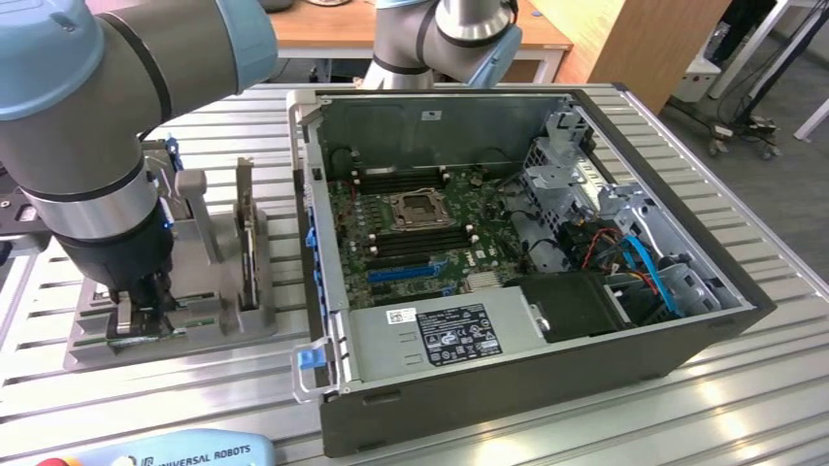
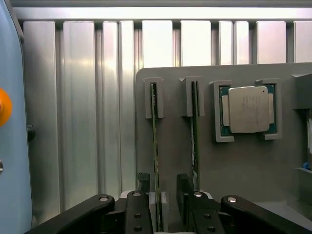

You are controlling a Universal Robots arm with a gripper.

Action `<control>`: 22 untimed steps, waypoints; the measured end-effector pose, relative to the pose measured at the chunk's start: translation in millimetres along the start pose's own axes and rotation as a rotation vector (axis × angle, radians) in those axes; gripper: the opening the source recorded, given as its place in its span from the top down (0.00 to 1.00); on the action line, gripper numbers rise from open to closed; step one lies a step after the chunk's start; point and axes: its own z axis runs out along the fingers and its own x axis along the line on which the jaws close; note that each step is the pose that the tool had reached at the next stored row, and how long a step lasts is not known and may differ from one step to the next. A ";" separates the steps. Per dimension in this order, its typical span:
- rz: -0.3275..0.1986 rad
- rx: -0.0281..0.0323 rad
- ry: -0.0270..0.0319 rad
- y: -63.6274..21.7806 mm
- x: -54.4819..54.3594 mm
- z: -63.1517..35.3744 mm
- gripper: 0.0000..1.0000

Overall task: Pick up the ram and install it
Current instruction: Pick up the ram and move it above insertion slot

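Gripper (image 2: 163,190) — jaws apart, straddling ram (image 2: 155,136) standing on edge in grey fixture (image 2: 170,161), unclamped. Risk: second stick (image 2: 194,126) just beside one finger — closing off-centre could nudge it or skew ram

Grey arm (image 1: 91,184), blue joints (image 1: 39,58), black gripper (image 2: 163,184)

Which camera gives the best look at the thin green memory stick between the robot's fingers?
The wrist view: the ram stands on edge in its grey holder, between the open gripper's fingers. The exterior view gives the holder with the arm low over it, blocking the stick.
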 end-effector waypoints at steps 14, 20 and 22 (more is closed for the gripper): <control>0.000 0.0003 -0.0003 -0.2 3.8 1.7 0.64; -0.002 0.0000 0.0000 -0.4 4.0 5.5 0.64; -0.004 0.0001 0.0001 -0.5 4.0 6.4 0.64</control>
